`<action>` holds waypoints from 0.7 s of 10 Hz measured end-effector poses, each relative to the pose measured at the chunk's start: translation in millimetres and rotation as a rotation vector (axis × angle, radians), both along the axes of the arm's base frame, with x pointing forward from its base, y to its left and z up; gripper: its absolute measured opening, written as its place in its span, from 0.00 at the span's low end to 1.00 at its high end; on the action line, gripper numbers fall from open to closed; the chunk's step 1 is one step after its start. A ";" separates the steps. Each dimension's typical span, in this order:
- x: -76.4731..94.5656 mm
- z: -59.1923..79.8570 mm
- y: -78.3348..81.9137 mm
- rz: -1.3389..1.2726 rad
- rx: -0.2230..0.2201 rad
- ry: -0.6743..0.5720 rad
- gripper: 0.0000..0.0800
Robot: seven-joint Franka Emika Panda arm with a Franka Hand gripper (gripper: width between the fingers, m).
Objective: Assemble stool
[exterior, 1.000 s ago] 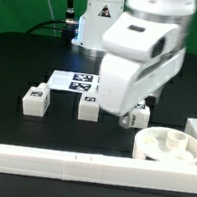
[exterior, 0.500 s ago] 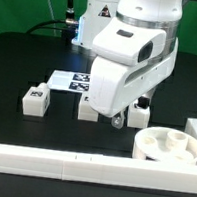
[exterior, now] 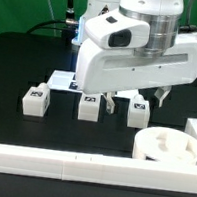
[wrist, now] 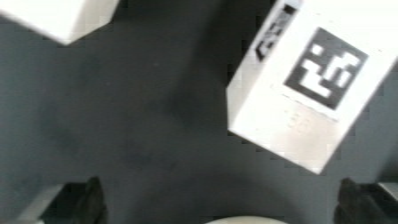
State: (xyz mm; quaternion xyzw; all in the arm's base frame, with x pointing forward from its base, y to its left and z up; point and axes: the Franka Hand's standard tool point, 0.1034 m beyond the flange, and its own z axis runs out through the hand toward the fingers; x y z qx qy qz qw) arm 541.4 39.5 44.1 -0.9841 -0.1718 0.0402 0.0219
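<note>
Nearest the camera in the exterior view, a long white rail point(exterior: 48, 162) lies across the front of the black worktop point(exterior: 21, 56). Just behind it, on the exterior view's right, sits the seat disc point(exterior: 171, 146), round and thick, lying flat with its socket side up and no leg fitted.

Beyond the seat disc, toward the exterior view's left, the three legs stand in a row. The first leg point(exterior: 137, 114) is closest to the disc, the second leg point(exterior: 88, 106) is further left, and the third leg point(exterior: 34, 99) is furthest from it.

The hand point(exterior: 137, 100) hangs low over the first leg, released and empty, with its jaws spread wide. The wrist view agrees: both fingers point(wrist: 75, 200) are wide apart with only bare worktop between them. A tagged leg point(wrist: 302, 85), probably the first one, lies just ahead of the fingertips and toward one finger. Its long axis runs slantwise to the line joining the jaws. A grasp would therefore seem to need a short advance over the leg and a turn of the wrist to square the jaws across its narrow sides.

Furthest from the seat disc, behind the second leg, the marker board point(exterior: 64, 80) lies flat.
</note>
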 end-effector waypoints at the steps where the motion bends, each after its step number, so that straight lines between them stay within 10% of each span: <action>1: -0.4 -0.6 1.3 -0.040 0.000 0.003 0.81; 7: -9.0 -4.5 15.2 -0.515 -0.027 0.054 0.81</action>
